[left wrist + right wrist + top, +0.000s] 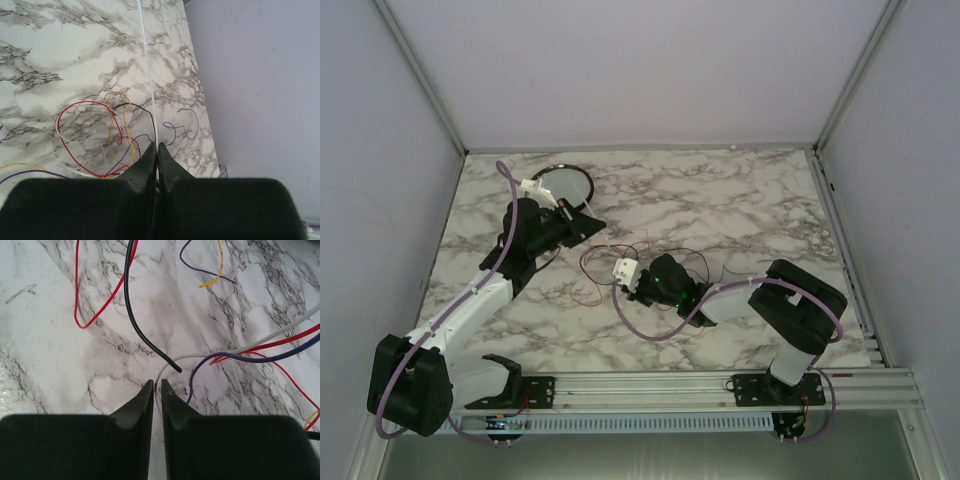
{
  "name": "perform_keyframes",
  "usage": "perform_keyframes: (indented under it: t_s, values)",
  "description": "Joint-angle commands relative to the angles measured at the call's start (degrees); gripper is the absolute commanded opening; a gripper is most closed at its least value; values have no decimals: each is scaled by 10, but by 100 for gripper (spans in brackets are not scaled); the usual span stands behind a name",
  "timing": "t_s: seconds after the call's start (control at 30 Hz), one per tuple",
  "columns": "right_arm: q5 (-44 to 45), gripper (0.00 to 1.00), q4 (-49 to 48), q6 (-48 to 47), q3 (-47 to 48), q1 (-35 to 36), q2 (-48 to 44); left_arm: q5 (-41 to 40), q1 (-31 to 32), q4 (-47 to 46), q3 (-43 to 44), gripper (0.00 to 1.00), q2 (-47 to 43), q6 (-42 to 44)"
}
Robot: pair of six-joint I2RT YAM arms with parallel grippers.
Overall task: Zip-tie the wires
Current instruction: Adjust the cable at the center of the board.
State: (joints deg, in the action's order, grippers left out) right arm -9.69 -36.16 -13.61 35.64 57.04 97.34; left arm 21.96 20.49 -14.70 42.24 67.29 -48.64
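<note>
Where the marble-patterned white and grey tabletop (740, 200) reaches its middle, the wires (87, 102) lie in a loose tangle of hair-thin strands in red, black, purple, yellow and white. They curl in open loops flat on the surface, and several cut ends lie free. From above, the tangle spreads around the right gripper (157, 390), with one loop trailing toward 8 o'clock.

The right gripper's two black fingers are drawn together to a hairline slit. One white strand curves down into that slit and seems nipped there, though the view is too tight to be sure. A black strand ends just beyond the tips at 1 o'clock.

The left gripper (156, 150) sits at 10 o'clock from the tangle. Its fingers are pressed together on a thin straight white strip (145, 60), which runs away from the tips across the marble toward 12 o'clock in the wrist view.

A round dark-rimmed dish (590, 180) rests at the table's 10 o'clock, just beside the left wrist. Plain pale lilac-grey walls (620, 60) close in three sides, and a silver aluminium rail (720, 385) carries both arm bases at 6 o'clock.
</note>
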Motion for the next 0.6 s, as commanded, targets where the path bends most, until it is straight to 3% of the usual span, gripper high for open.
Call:
perform_keyframes:
  t_s: [0.0,0.1,0.23,0.3,0.4,0.57]
  values:
    - [4,14,-30,10,9,-4,-3,-4,5,-10,3,0,-12,-11]
    - [7,19,-33,11,13,-5,1,-5,7,-16,0,0,-13,-16]
    - [13,19,-37,13,15,-6,7,-9,8,-26,-8,0,-14,-25]
    - [14,15,-39,13,15,-7,7,-10,9,-28,-11,0,-15,-27]
    - [16,0,-43,16,10,-9,-1,-12,9,-29,-13,0,-14,-28]
    - [16,0,-55,32,-1,-19,-22,-16,10,-31,-19,0,-13,-30]
